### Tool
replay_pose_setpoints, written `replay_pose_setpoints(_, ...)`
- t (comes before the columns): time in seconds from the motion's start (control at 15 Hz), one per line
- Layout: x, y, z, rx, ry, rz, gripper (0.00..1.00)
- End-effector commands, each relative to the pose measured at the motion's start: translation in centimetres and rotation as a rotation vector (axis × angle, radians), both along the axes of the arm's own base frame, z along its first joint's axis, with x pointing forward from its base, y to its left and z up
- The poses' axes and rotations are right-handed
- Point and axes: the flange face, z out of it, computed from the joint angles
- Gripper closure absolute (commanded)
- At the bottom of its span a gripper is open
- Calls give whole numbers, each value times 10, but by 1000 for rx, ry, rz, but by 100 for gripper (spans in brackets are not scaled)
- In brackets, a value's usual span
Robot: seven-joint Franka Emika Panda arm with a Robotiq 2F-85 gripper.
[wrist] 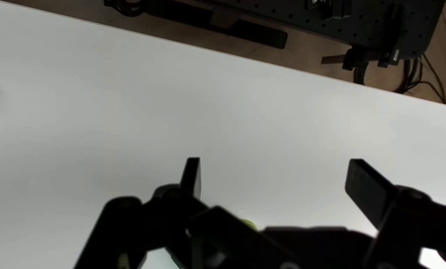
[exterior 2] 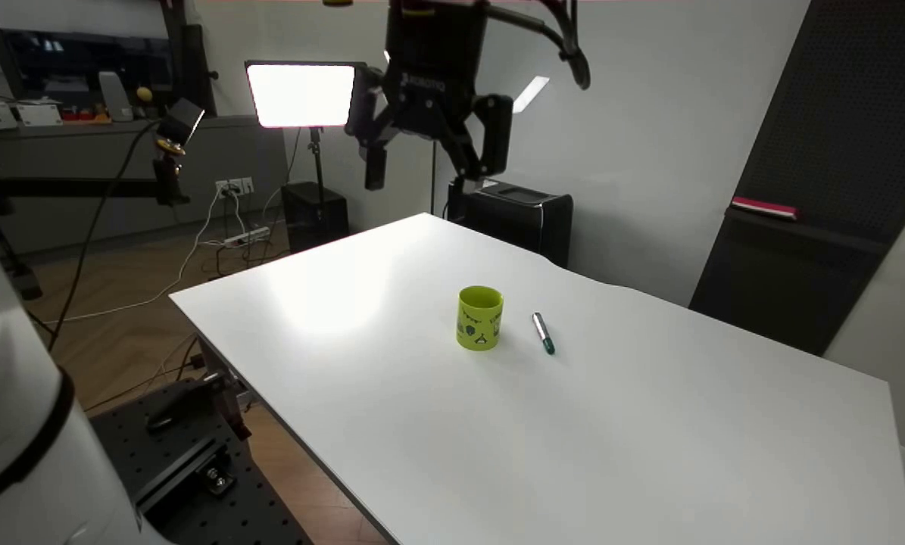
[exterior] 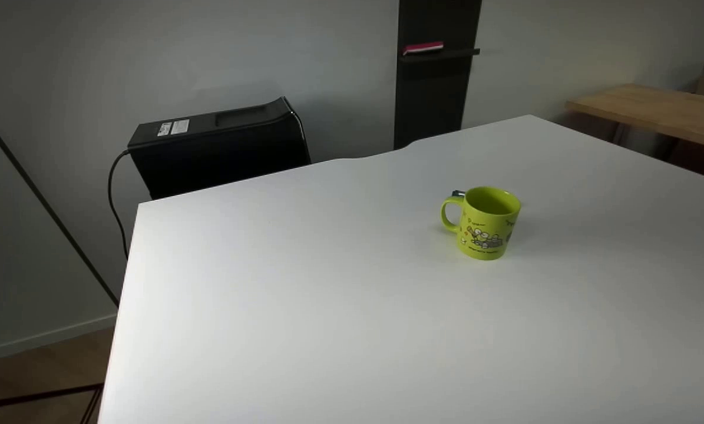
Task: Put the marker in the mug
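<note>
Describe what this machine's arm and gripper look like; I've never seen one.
In an exterior view, the visible part of the arm is smooth, rounded and white, with a black band. The gripper is black, with two jointed fingers and pale lettering that seems to read ROBOTIQ. A dark cable curls beside it.

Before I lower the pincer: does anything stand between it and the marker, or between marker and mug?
Nothing visible does. In an exterior view, the pincer hangs open above the white tabletop; the marker lies uncovered beside the upright mug, with nothing in the gap.
</note>
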Motion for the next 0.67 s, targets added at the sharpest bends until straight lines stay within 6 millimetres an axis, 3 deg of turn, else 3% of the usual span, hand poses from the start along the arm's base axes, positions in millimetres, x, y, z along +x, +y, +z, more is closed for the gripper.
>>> replay_pose_setpoints(0.0, 37, -38, -21, -20, 40, -24, 0)
replay_pose_setpoints(0.33, 83, -71, -36, -13, 61, -22, 0)
replay_pose_setpoints(0.6, 120, -94, -36, -59, -13, 32, 0)
